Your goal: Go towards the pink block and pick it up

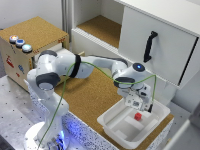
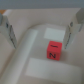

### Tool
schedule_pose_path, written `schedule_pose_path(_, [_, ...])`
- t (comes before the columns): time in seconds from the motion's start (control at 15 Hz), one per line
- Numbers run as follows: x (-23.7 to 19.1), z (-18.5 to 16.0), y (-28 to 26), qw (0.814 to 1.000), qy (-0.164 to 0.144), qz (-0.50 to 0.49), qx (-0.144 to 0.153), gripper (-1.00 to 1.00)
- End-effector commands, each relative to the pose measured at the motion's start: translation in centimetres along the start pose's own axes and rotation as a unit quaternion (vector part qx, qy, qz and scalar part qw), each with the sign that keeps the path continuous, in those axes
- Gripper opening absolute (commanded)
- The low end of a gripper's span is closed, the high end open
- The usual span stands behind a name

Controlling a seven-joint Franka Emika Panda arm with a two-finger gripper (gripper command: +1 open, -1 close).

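Hand (image 1: 137,104) hovers open and empty above the pink block (image 2: 54,51) in the white tray (image 1: 111,123); next, descend and close.

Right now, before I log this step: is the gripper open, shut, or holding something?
Gripper: open, holding nothing; the pink block sits between and beyond its fingers in the white tray.

White, rounded arm segments (image 1: 60,67) with dark grey joint bands, mounted on a round white base (image 1: 40,137). Thin green cable (image 1: 100,70) strung along the links, and a small blue light (image 1: 138,66) glowing on the wrist housing. Pale grey fingers (image 2: 10,31) with ridged faces in the wrist view.
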State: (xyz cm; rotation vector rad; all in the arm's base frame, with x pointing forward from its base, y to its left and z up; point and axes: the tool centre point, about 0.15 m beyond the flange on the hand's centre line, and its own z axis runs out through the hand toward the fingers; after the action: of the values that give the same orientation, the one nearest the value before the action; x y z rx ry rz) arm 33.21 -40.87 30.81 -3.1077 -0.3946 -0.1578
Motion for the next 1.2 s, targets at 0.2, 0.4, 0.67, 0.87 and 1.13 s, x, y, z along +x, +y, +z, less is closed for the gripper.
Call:
schedule_pose_path(0.2, [1.4, 5.3, 4.1, 0.996, 0.057, 0.049, 0.045, 1.0])
schedule_pose_path(0.4, [2.2, 6.6, 3.9, 0.997, 0.051, 0.041, 0.045, 1.0])
schedule_pose_path(0.67, [2.1, 8.0, 2.7, 0.998, 0.036, 0.029, 0.034, 1.0])
schedule_pose_path(0.87, [2.5, 8.7, 2.5, 0.999, 0.024, 0.037, -0.001, 1.0])
schedule_pose_path(1.13, [3.1, 9.9, 3.6, 0.997, 0.023, 0.063, -0.025, 1.0])
